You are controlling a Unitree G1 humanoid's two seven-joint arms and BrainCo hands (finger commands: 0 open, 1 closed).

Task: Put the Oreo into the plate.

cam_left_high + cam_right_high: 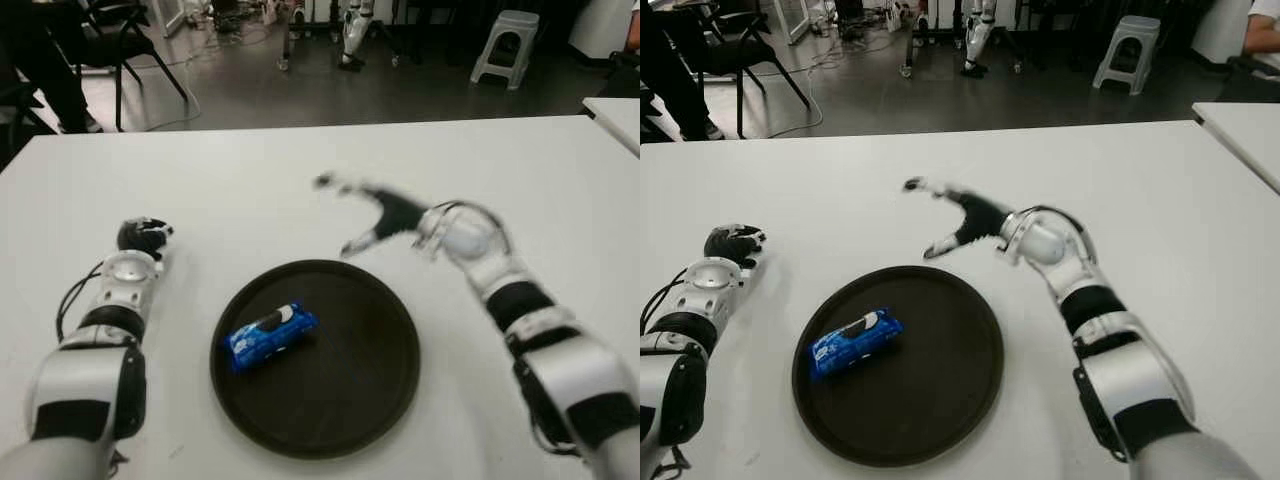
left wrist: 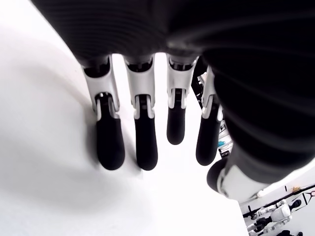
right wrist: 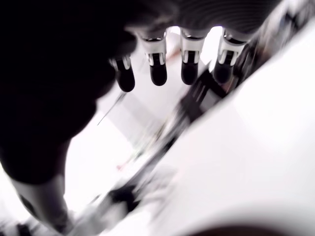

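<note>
Right hand (image 1: 385, 215): above the worktop just beyond the far rim of the plate; fingers spread apart, holding nothing. The right wrist view shows straight fingers (image 3: 158, 73) with empty space under them.
Left hand (image 1: 143, 237): shows left of the plate, well apart from it; fingers extended side by side over the worktop, holding nothing. Idle.
Oreo (image 1: 270, 335): blue packet lying flat inside the plate, on its left half, clear of both hands.
Plate (image 1: 380, 400): dark, round, on the worktop between the two arms, near the front edge.
Worktop (image 1: 250, 180): white; nothing else shows on it.
Step in hand: judged as the release stage completed; the Oreo sits in the plate and the right hand is clear of it.
Next move: judged to call only for bringing the right hand away from the plate without brushing the rim or the packet.
</note>
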